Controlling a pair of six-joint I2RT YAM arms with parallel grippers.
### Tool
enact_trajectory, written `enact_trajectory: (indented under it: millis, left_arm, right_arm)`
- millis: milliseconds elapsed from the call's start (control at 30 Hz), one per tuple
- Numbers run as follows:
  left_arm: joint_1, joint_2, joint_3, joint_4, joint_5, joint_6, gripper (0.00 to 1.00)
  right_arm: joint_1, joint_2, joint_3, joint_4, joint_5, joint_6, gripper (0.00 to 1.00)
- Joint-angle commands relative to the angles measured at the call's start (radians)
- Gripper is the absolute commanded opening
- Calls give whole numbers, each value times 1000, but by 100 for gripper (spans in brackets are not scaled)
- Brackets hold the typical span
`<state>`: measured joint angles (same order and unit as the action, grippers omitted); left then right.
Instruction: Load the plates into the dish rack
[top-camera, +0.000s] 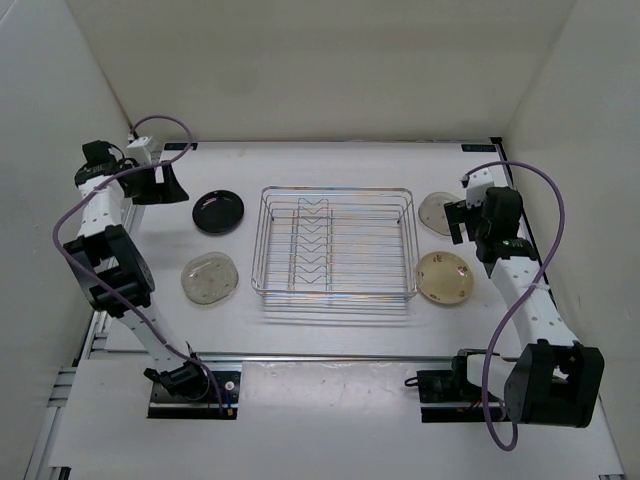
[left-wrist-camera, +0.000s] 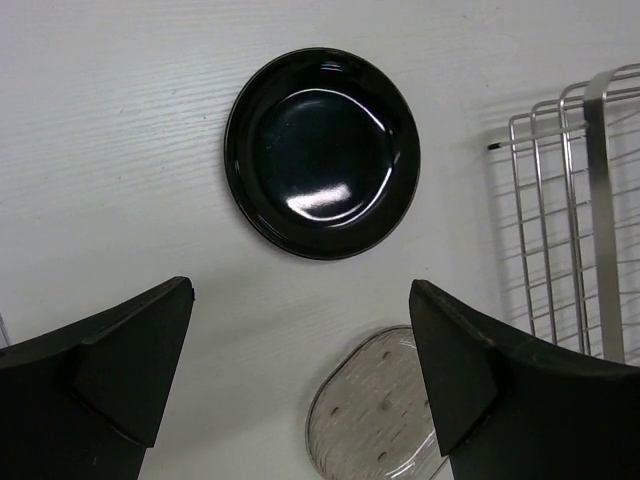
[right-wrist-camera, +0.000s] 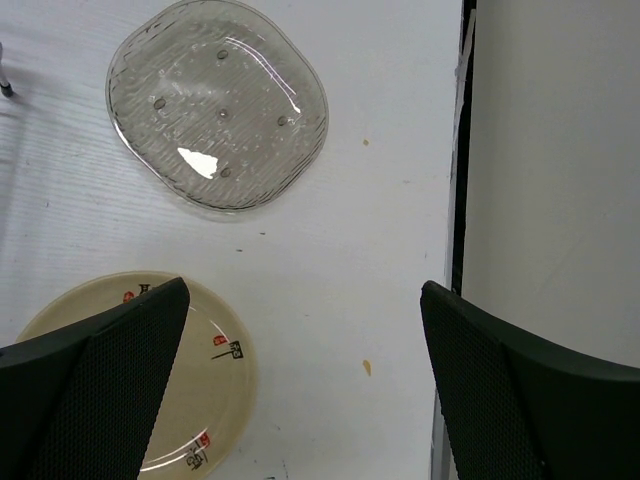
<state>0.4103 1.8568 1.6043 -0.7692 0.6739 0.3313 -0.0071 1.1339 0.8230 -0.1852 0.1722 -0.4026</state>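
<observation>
White walls (top-camera: 300, 60) close your white table (top-camera: 330, 335) on three sides; dish rack (top-camera: 335, 245) stands centre; black plate (top-camera: 218, 211) and clear plate (top-camera: 210, 278) lie flat to its left, second clear plate (top-camera: 437, 212) and cream plate (top-camera: 444, 278) to its right, near the table edge; left gripper (left-wrist-camera: 300, 290) spread wide, empty, left of the black plate; right gripper (right-wrist-camera: 302, 290) likewise agape, empty, near the right wall.

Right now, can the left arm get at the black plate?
Probably yes: the black plate lies flat on bare table, apart from the rack, just ahead of the open jaws of the left arm.
</observation>
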Motion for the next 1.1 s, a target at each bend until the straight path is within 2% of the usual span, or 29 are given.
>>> enact_trajectory:
  millis: [0, 133, 333, 767, 1000, 1067]
  left_arm:
    - [2, 33, 71, 21, -11, -12, 100]
    - [2, 119, 124, 21, -11, -21, 100]
    - [-7, 209, 164, 21, 71, -31, 100]
    - [-36, 343, 154, -8, 105, -17, 93]
    - [-36, 373, 154, -8, 105, -17, 84]
    - [-36, 383, 164, -8, 116, -17, 84]
  right_arm:
    - [-10, -16, 28, -2, -46, 34, 100]
    - [-10, -25, 7, -2, -57, 44, 100]
    - [-21, -34, 7, -11, -85, 44, 100]
    - [-30, -54, -2, -20, -97, 53, 100]
    - [-39, -74, -2, -20, -125, 53, 100]
    - [-48, -74, -2, -20, -125, 62, 100]
